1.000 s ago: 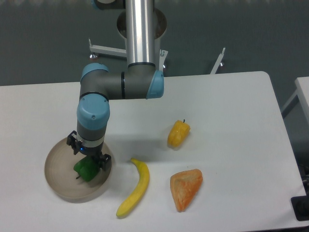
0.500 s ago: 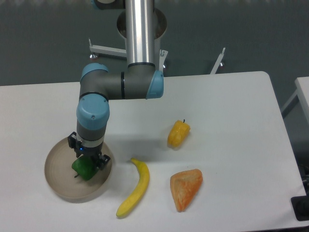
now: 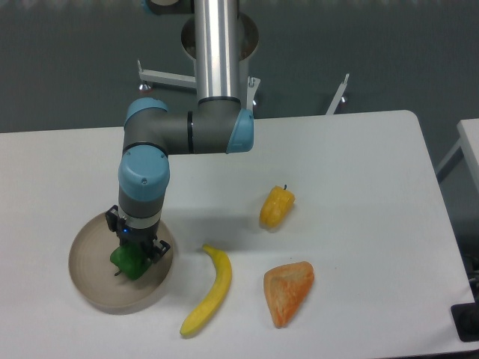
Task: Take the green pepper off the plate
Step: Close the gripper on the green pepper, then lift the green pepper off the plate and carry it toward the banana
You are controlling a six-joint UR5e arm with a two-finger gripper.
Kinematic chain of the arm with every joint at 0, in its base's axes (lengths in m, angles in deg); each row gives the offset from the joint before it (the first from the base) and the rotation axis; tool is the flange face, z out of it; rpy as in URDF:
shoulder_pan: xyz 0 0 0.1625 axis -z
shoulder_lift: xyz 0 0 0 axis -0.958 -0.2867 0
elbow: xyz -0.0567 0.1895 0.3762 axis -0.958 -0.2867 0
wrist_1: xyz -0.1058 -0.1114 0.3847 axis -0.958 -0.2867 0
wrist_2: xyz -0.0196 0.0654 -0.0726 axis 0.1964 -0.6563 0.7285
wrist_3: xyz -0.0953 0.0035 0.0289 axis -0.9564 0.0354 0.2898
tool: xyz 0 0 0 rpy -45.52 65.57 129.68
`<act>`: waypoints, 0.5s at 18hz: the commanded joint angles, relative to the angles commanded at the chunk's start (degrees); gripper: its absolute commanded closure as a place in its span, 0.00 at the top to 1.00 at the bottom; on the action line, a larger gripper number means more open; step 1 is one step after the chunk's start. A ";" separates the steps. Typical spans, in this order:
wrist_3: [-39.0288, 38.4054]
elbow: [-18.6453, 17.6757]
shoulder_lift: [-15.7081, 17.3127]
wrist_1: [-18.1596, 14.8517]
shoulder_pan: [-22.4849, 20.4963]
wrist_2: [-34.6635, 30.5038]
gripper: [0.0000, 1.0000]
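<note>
The green pepper [image 3: 129, 262] is seen on the plate [image 3: 88, 277], towards the plate's right half and slightly to its far side, with its short dark stem pointing to the near left; the plate itself is set at the near left of the white table [image 3: 359, 172]. The gripper [image 3: 135, 244] is positioned directly above the pepper, pointed down at a slight tilt, and its black fingers are seen at the pepper's far-left and right flanks; contact appears to be made, but whether the jaws are clamped on the pepper cannot be told, since the wrist hides the upper part of it. The pepper is resting on the dish, not raised from it. The arm's blue-capped joints are stacked above the plate's far right edge, and the silver column is seen rising at the far centre. A banana [image 3: 209, 292] is laid just to the right of the plate, apart from its rim; an orange wedge-shaped item [image 3: 288, 292] is placed to the right of the banana; a yellow-orange pepper [image 3: 277, 207] is placed farther back, well apart from the plate.
</note>
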 joint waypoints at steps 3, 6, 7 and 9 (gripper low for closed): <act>3.07 0.09 0.88 -0.53 -0.52 -0.09 0.36; 7.11 -0.18 2.37 -0.88 -2.02 -0.26 0.36; 8.34 -0.26 2.55 -0.88 -2.98 -0.79 0.36; 10.45 -0.53 3.86 -1.05 -5.09 -2.63 0.36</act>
